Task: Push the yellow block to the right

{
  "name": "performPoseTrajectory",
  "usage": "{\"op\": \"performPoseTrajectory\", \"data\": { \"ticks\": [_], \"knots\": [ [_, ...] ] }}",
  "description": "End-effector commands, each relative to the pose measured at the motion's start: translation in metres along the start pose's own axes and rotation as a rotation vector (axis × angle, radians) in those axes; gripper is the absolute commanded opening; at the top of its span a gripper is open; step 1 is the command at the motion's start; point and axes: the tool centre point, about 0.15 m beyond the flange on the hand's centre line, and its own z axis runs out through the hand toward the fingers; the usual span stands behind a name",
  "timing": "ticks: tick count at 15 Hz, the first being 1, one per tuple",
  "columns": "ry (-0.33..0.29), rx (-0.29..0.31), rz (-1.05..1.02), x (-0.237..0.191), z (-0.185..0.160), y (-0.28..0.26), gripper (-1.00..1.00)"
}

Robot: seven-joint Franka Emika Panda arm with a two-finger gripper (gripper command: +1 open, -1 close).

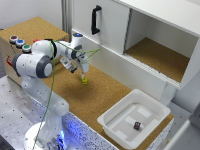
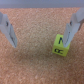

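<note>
- Claw (image 2: 42, 31) is spread wide, down low over the counter (image 1: 110, 95).
- Yellow block (image 2: 59, 46) sits below one finger.
- Looks like no contact yet; next up, a steady sideways shove right.

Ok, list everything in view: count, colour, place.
small yellow-green cube: one, on the cork benchtop, below the gripper's fingertips
small dark cube: one, inside the tub
white plastic tub: one, at the benchtop's end on the exterior view's right
white cabinet: one, behind the benchtop, with a black handle and an open cork-floored compartment
round buttons: three, on a cork-topped box, exterior view's left
white robot arm: one
gripper: one, open, above the yellow-green cube
</note>
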Motion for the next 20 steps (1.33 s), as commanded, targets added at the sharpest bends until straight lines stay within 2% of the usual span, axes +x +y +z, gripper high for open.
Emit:
{"op": "performPoseTrajectory", "data": {
  "ticks": [1, 7, 9, 14, 20],
  "knots": [
    [0.012, -0.016, -0.016, 0.015, 0.034, -0.019, -1.00],
    [0.023, -0.009, -0.032, 0.037, 0.056, -0.023, -1.00],
    [0.010, -0.001, -0.018, 0.042, 0.063, -0.018, -1.00],
    [0.030, 0.010, -0.044, 0.053, 0.068, 0.009, -1.00],
    [-0.010, 0.011, -0.069, 0.045, 0.072, 0.048, -1.00]
  ]
}}
